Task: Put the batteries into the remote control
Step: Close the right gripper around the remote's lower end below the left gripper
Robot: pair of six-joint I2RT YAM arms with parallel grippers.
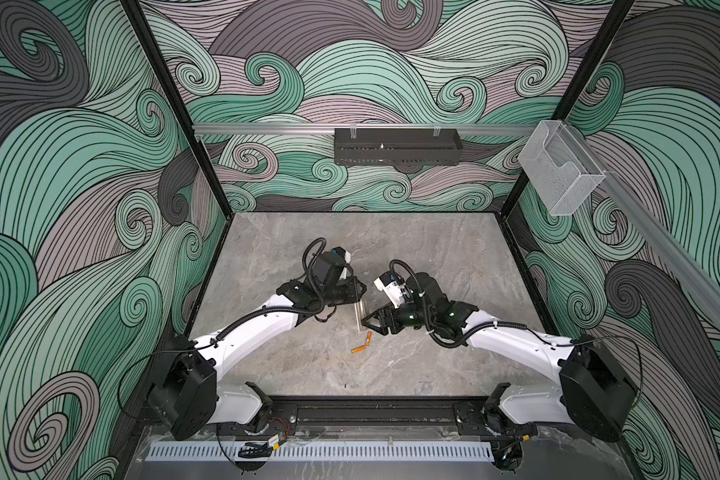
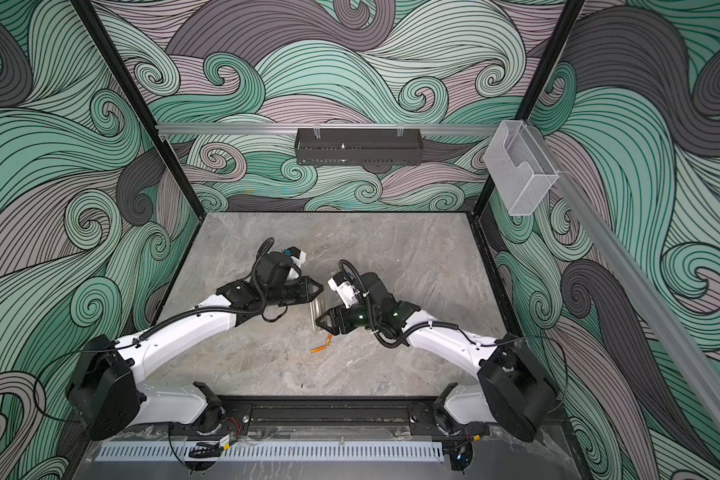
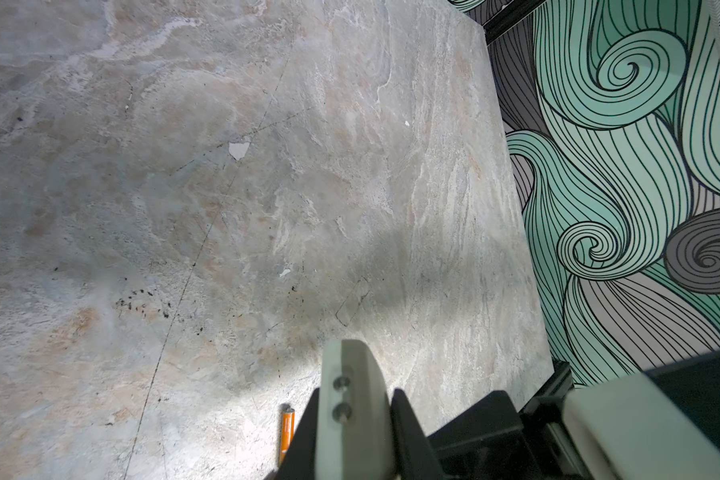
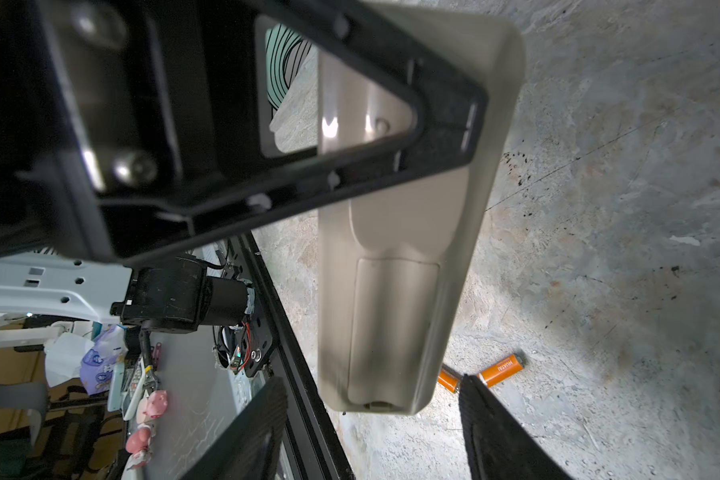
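My left gripper (image 1: pixel 361 292) (image 3: pixel 356 399) is shut on the remote control (image 1: pixel 361 314) (image 2: pixel 316 313) (image 3: pixel 352 365) (image 4: pixel 395 291) and holds it off the table with its plain pale back toward the right wrist camera. One black left finger (image 4: pixel 441 137) crosses that back. The remote's free end, with the closed battery cover, hangs between the open jaws of my right gripper (image 1: pixel 368 326) (image 4: pixel 373 380), and neither jaw touches it. Two orange batteries (image 1: pixel 368 338) (image 1: pixel 358 349) (image 4: pixel 501 370) lie on the table just below, close together at an angle. One battery (image 3: pixel 287 432) shows beside the left finger.
The grey stone-look table (image 1: pixel 433 257) is walled by patterned panels. A black tray (image 1: pixel 395 145) hangs on the back rail and a whitish wire-mesh basket (image 1: pixel 558 174) on the right rail. A black rail (image 1: pixel 371 411) runs along the front edge.
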